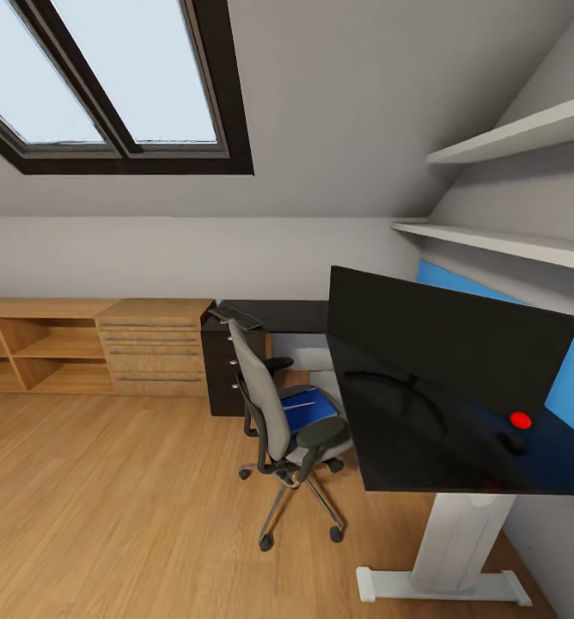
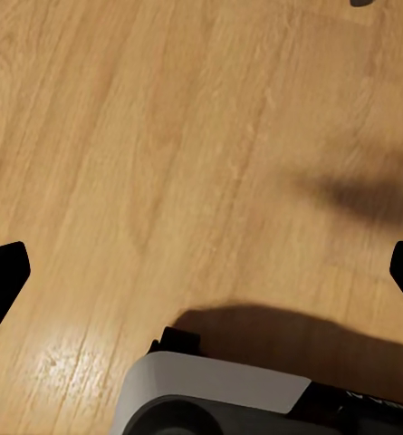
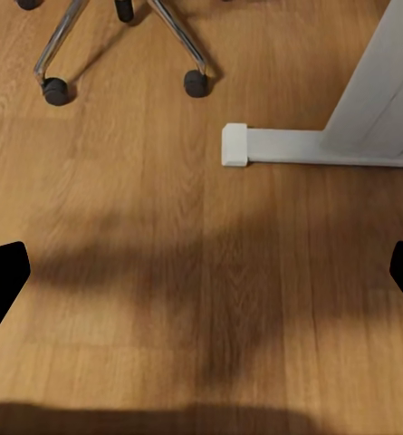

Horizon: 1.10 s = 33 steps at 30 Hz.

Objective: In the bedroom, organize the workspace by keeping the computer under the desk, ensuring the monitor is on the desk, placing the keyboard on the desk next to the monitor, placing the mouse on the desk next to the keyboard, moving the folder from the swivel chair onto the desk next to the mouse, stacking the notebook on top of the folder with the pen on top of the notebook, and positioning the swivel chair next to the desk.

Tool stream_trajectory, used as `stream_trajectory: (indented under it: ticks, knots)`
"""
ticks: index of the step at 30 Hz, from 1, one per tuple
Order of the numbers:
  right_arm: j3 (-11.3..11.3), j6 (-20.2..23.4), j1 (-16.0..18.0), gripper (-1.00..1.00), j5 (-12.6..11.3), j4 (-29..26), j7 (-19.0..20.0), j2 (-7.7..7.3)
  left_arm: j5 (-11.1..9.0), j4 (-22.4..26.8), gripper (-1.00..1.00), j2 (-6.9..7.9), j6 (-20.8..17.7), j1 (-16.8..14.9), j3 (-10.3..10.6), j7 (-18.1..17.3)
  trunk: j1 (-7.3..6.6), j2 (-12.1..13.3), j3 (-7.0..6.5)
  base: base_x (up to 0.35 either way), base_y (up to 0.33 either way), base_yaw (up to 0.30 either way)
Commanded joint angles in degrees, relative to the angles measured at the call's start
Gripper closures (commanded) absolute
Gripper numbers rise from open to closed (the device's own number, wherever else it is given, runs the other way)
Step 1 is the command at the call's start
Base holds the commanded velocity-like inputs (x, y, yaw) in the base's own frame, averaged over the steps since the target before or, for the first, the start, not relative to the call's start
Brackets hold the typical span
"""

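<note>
The black glossy desk (image 1: 424,430) stands at the right on a white leg (image 1: 459,542). A wide black monitor (image 1: 446,340) stands on it. A small red object (image 1: 520,419) and a dark mouse-like shape (image 1: 512,443) lie near the desk's right end. The grey swivel chair (image 1: 265,404) sits beside the desk's left edge with the blue folder (image 1: 311,411) on its seat. A keyboard (image 1: 235,315) rests on the far dark section of desk. My left gripper (image 2: 201,272) and right gripper (image 3: 201,272) both hang open over the wooden floor, holding nothing.
A low wooden shelf and drawer unit (image 1: 89,344) runs along the back wall, with a dark drawer cabinet (image 1: 227,370) next to it. White wall shelves (image 1: 510,133) hang at the right. The chair's casters (image 3: 196,83) and the desk's white foot (image 3: 283,145) lie just beyond my right gripper.
</note>
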State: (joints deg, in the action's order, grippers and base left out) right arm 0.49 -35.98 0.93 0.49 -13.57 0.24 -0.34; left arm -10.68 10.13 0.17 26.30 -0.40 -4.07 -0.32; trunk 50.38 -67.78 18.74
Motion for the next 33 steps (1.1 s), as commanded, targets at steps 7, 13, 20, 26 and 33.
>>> stream_trajectory:
  ticks: [7,13,20,26,33]
  knots:
    - [0.0,-0.1,0.0,-1.00,0.0,0.0,0.0,-0.01,0.1,0.3,-1.00,-0.20,0.0,0.0,-0.2,-0.1,1.54,-2.9,1.33,0.000,0.000,0.000]
    - [0.0,-0.1,0.0,-1.00,0.0,0.1,0.0,-0.01,0.2,0.3,-1.00,-0.25,-1.5,0.0,-0.2,-0.1,2.86,-5.3,2.41,0.000,0.067,0.000]
    - [0.0,-0.1,0.0,-1.00,0.0,0.1,0.0,-0.01,0.3,0.3,-1.00,-0.26,-2.8,0.0,-0.2,-0.2,4.40,-8.1,3.66,0.000,0.314,0.000]
    - [0.0,-0.1,0.0,-1.00,0.0,0.0,0.0,-0.01,0.3,0.3,-1.00,-0.26,-2.8,0.0,-0.2,-0.2,5.72,-10.5,4.74,0.000,0.341,0.000]
    - [0.0,-0.1,0.0,-1.00,0.0,0.0,0.0,-0.01,0.4,0.3,-1.00,-0.28,-2.8,0.0,-0.2,-0.3,7.25,-13.3,6.00,-0.046,0.336,0.000]
